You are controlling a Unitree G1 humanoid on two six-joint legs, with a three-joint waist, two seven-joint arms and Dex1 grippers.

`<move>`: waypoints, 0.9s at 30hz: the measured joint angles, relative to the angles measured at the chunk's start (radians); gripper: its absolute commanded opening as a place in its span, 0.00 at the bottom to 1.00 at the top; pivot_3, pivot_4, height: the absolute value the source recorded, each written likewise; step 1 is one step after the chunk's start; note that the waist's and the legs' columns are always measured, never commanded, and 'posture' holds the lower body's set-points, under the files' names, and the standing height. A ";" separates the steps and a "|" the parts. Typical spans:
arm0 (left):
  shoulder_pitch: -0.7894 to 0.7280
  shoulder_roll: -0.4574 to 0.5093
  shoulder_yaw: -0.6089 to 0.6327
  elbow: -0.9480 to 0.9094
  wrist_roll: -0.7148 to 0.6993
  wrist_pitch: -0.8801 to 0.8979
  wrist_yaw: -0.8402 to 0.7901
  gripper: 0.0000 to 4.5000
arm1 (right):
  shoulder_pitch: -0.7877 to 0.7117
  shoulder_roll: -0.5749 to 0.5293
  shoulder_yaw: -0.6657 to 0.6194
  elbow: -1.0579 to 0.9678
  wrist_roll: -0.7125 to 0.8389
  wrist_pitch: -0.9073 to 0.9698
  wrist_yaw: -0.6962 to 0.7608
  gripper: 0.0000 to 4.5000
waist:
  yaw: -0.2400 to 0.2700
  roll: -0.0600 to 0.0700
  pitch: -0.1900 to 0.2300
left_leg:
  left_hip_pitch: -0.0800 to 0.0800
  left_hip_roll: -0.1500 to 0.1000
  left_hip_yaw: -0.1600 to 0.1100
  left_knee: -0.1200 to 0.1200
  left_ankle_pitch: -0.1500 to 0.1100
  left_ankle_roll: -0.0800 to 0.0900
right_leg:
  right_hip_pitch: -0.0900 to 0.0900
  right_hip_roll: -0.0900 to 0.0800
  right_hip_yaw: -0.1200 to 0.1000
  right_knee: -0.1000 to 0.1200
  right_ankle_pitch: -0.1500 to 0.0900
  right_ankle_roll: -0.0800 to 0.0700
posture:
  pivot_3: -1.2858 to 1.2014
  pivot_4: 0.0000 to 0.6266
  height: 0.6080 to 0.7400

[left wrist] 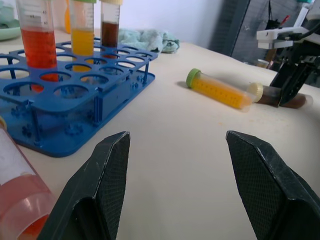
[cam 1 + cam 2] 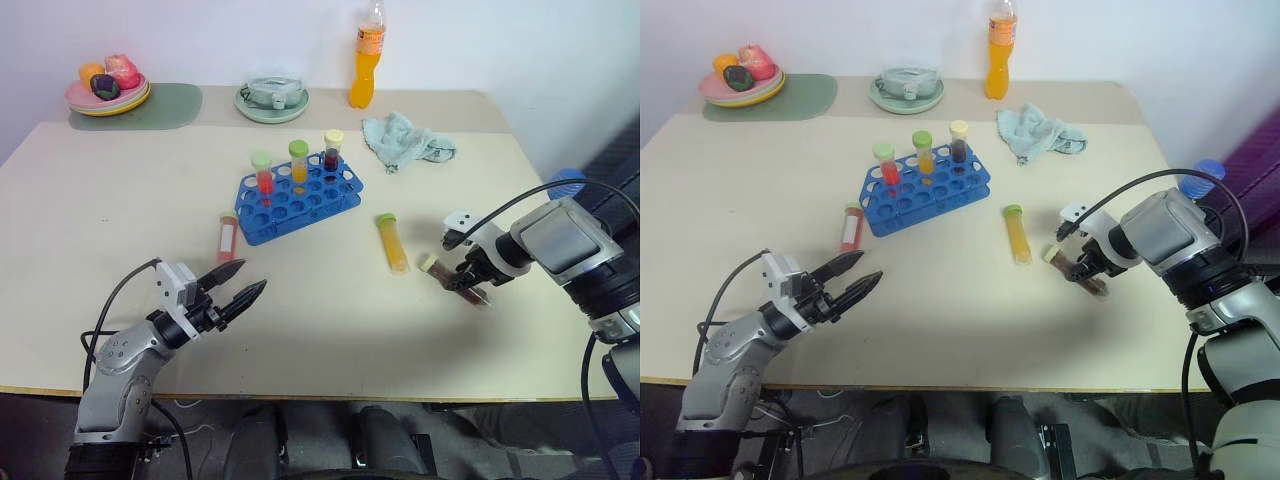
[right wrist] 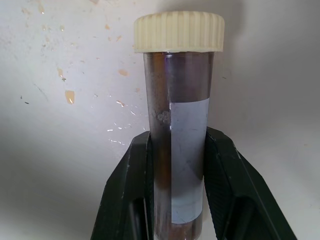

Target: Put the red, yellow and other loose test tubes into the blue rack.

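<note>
The blue rack (image 2: 345,195) stands mid-table with three capped tubes upright in it. A red tube (image 2: 227,237) lies just left of the rack. A yellow-orange tube (image 2: 392,243) with a green cap lies to the rack's right. Further right lies a brown tube (image 3: 180,125) with a pale-yellow cap, and my right gripper (image 2: 468,284) is shut on it, both fingers (image 3: 127,190) pressed against its sides. My left gripper (image 2: 237,285) hovers open near the table's front edge, below the red tube, with nothing between its fingers (image 1: 100,190).
At the back stand a tall orange drink bottle (image 2: 367,55), a green plate with a bowl (image 2: 271,97), and a plate of fruit (image 2: 108,85) on a green mat. A crumpled light-blue cloth (image 2: 405,140) lies behind the rack's right end.
</note>
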State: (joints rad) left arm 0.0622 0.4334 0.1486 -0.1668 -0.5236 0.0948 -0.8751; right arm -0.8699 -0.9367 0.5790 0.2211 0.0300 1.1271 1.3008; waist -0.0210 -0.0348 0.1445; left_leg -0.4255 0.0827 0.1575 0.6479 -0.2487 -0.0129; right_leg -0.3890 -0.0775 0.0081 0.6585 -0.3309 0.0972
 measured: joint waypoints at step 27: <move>0.014 -0.004 0.000 0.003 0.011 -0.021 -0.006 0.70 | -0.054 0.090 0.013 0.057 0.009 0.026 0.022 1.00 | -0.049 -0.004 -0.002 | 0.012 0.003 0.000 -0.001 -0.003 0.004 | 0.009 -0.004 0.000 0.003 -0.001 -0.005 | 0.52 0.24 1.00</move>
State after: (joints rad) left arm 0.0759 0.4291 0.1486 -0.1643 -0.5129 0.0743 -0.8810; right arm -0.9244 -0.8463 0.5918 0.2785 0.0391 1.1526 1.3225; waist -0.0703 -0.0386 0.1421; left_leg -0.4132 0.0853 0.1575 0.6466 -0.2513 -0.0092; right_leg -0.3795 -0.0812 0.0083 0.6616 -0.3316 0.0922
